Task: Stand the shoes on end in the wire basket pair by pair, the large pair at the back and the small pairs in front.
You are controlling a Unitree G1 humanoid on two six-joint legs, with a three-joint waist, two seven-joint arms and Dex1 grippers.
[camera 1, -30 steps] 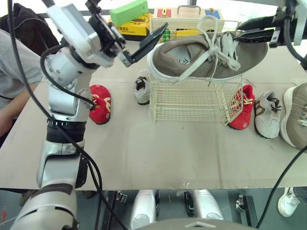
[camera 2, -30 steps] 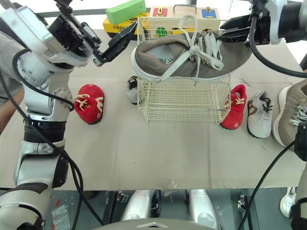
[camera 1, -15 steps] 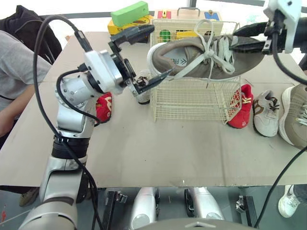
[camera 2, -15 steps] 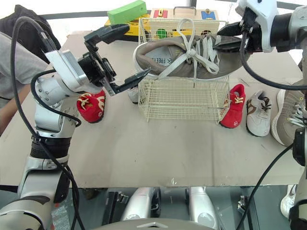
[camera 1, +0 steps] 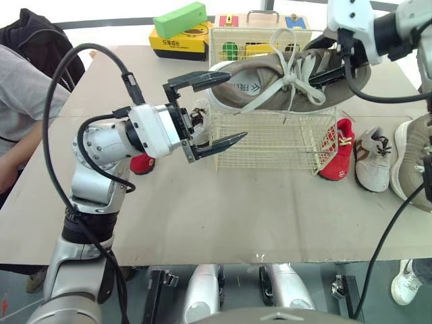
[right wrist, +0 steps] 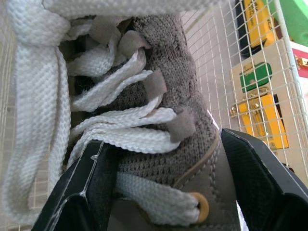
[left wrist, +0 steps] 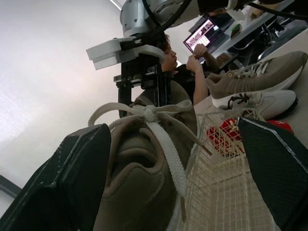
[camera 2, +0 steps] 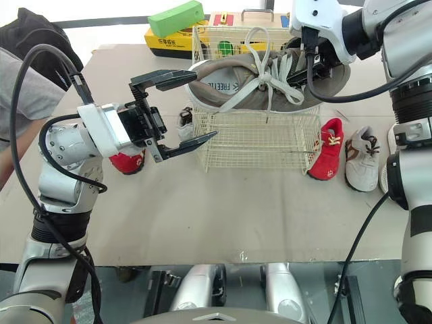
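Entry: large pair, shoe 1 of 2, not yet stood on end.

- Large taupe shoe (camera 1: 307, 94) is lying lengthwise across the top rim of the wire basket (camera 1: 270, 145), heel at the basket's left end and toe past its right end. It is not inside the basket.
- Right tool (right wrist: 163, 139) is clamping the shoe's forefoot over the basket's right end, 1 finger on each side of the laced upper.
- Left tool (camera 1: 237, 105) is hovering at the basket's front-left corner, fingers wide apart and gripping nothing. The upper finger is near the heel collar and the lower finger is just in front of the basket's front wall.
- Red shoe (camera 1: 339, 148) is leaning against the basket's right side. Another red shoe (camera 1: 142, 164) is sitting on the tabletop left of the basket.

Risks, as judged:
1. The loose lace (camera 1: 263, 99) is hanging over the front wires. It could snag as the shoe is tipped and drag the light basket.
2. The shoe is spanning the basket's whole width, so the heel or toe may jam on the rim instead of dropping in.
3. With a 1-point forefoot grip, the heel could swing and slip out.
4. The left tool's lower finger could poke through the mesh or shove the basket toward the leaning red shoe.
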